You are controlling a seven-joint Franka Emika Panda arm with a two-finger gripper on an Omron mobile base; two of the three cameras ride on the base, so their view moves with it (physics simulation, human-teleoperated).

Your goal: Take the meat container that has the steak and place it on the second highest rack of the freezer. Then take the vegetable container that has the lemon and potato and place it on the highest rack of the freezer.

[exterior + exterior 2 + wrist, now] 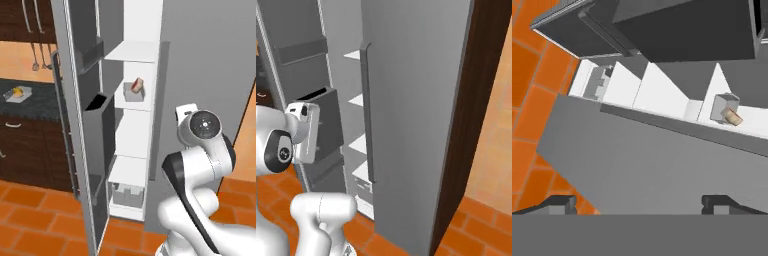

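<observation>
Already the freezer (210, 60) stands with its left door swung open, and the meat container (134, 93) holding the steak (137, 85) rests on the second highest rack (133, 107). Well apart, the vegetable container (18, 94) sits on the dark counter (35, 102). Outside the compartment, the gripper (643, 202) has its fingers spread apart on nothing.

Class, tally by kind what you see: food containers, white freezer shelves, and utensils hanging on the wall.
Food containers: 2, the steak container in the freezer, the vegetable container on the counter
White shelves: 4
Hanging utensils: 2
Total: 8
</observation>
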